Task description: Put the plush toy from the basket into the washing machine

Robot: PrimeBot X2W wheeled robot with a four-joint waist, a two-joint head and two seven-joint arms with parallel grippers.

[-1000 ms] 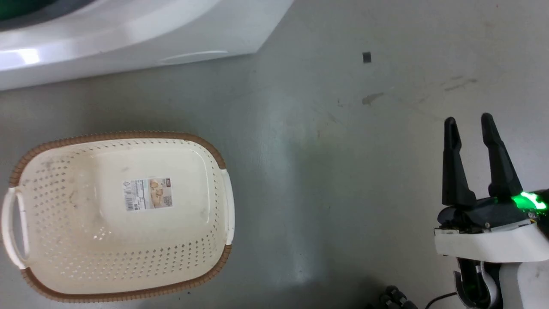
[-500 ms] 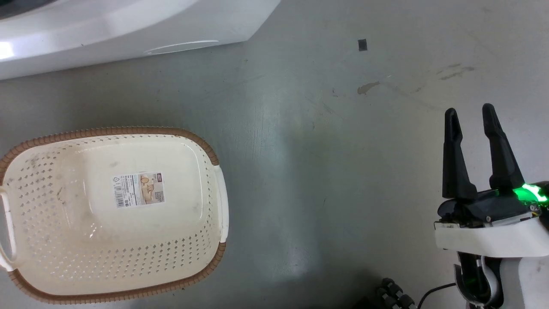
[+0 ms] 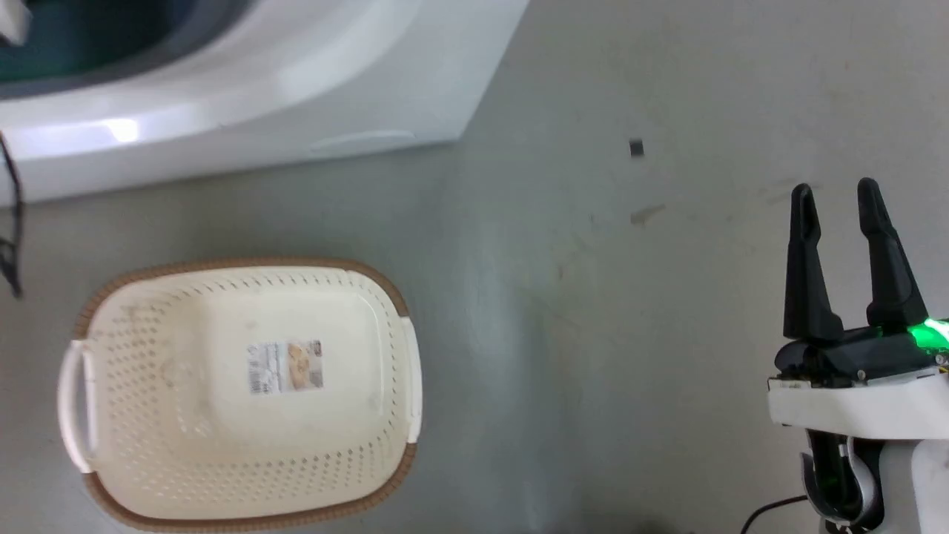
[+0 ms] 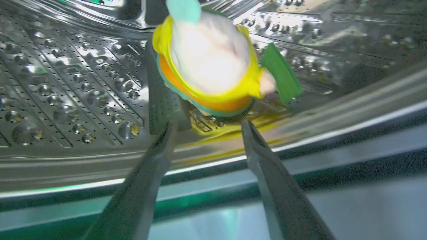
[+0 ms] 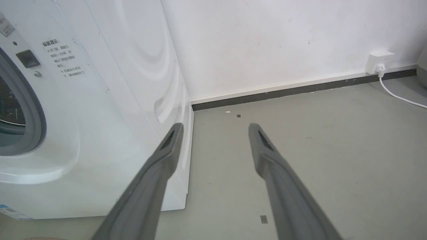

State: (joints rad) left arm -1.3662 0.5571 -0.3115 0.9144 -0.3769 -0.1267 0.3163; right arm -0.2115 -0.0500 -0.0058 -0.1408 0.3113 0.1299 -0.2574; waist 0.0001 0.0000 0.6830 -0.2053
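In the left wrist view the plush toy (image 4: 210,63), pale pink with yellow clothing, an orange back edged in green and a green tag, sits inside the washing machine's steel drum (image 4: 66,83). It is slightly blurred, just beyond the tips of my left gripper (image 4: 206,125), which is open with nothing between its fingers. The cream basket (image 3: 148,415) stands on the floor below the white washing machine (image 3: 259,96), with just its paper label inside. My right gripper (image 3: 838,200) hangs open over the floor at the right, beside the washer's front (image 5: 100,116).
Grey floor stretches right of the basket, with a small dark mark (image 3: 636,148) on it. In the right wrist view, a white wall with a dark skirting runs behind, carrying a socket (image 5: 380,61) and a white cable (image 5: 400,98). A thin dark cable (image 3: 9,222) hangs at the head view's left edge.
The head camera has moved: the washer front now takes up more of the top and the basket sits lower and further right. My right gripper holds nearly the same place, still open.
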